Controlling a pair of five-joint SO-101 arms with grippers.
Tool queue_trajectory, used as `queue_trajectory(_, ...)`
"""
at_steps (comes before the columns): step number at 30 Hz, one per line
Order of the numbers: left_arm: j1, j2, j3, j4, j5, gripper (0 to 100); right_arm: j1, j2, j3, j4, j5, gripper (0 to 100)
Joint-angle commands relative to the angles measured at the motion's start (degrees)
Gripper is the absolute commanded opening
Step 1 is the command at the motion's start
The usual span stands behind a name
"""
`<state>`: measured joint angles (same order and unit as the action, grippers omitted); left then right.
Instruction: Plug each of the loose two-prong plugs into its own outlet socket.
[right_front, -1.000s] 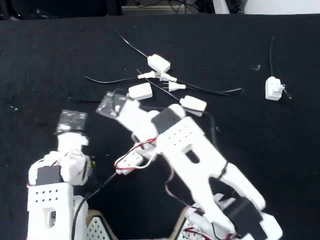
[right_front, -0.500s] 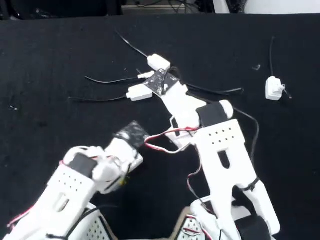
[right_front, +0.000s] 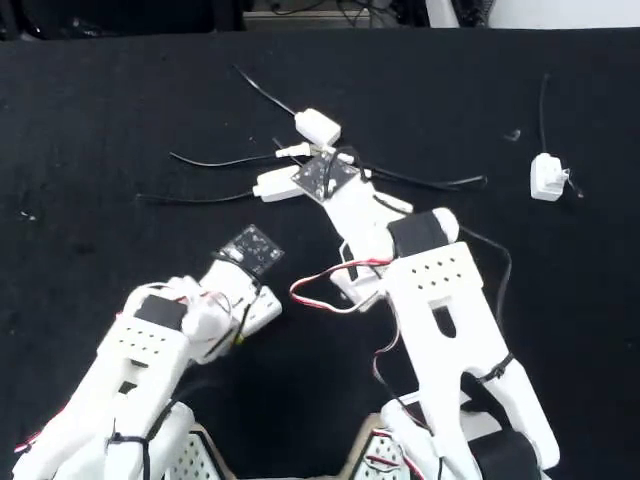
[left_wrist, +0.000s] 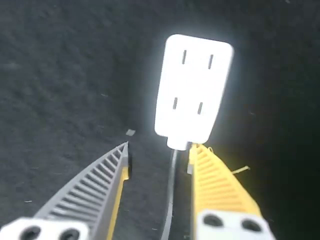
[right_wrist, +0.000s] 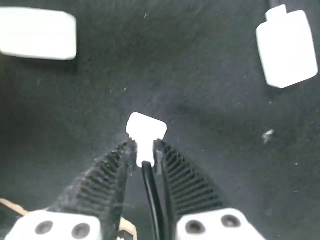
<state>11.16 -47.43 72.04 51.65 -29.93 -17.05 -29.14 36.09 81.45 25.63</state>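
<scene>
The table (right_front: 90, 110) is black, flecked with pale lint. The arms (right_front: 440, 300) are white with black blocks (right_front: 422, 232) and red and white wires (right_front: 330, 285). The left gripper (left_wrist: 159, 148) has one ribbed grey finger (left_wrist: 95, 185) with a yellow edge and one ribbed yellow finger (left_wrist: 220, 185); the right gripper (right_wrist: 144, 147) has ribbed black fingers (right_wrist: 100, 180). The socket (left_wrist: 192, 87) is white with dark slots, the plug (right_wrist: 146, 129) white, the cables (right_wrist: 152, 200) black
</scene>
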Motion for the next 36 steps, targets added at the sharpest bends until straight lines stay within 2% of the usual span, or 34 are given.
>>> queue_trajectory(1,-3.56,-0.09,-1.45,-2.46,-2.46,20,0.79,-2.51,-0.22,-1.05,0.0,1.1)
queue_trajectory(8,-4.62,0.18,-2.68,-5.8,-4.75,20,0.7,-2.51,-0.48,-1.05,0.26,1.1)
queue_trajectory(14,-10.59,0.18,-3.12,-11.6,-4.48,20,0.53,-2.51,-0.57,-1.23,4.75,1.1)
queue_trajectory(16,-11.91,0.18,-3.03,-13.8,-4.13,20,-1.41,-2.51,-0.66,-1.32,6.95,1.1)
queue_trajectory(20,-11.91,0.26,-1.19,-17.93,1.32,20,-8.0,-2.51,-0.75,-1.93,7.91,1.1)
queue_trajectory(23,-12.62,-0.53,-1.54,-13.63,2.55,20,-9.67,-2.51,-0.75,-3.34,7.74,1.1)
queue_trajectory(26,-15.16,-1.05,-8.48,-1.14,2.81,20,-8.97,-2.51,-0.75,-3.96,7.74,1.1)
queue_trajectory(29,-12.88,-0.88,-12.7,10.9,2.73,20,-7.82,-2.51,-0.66,-4.66,7.74,1.1)
queue_trajectory(31,-10.07,-0.88,-12.62,15.74,2.55,20,-7.56,-2.51,-0.66,-4.66,7.74,1.1)
queue_trajectory(34,-6.2,-0.79,-9.01,15.91,2.55,20,-7.82,-2.51,-0.66,-4.66,7.65,1.1)
queue_trajectory(36,-5.05,-0.79,-5.23,12.31,2.55,20,-7.82,-2.51,-0.66,-4.66,7.65,1.1)
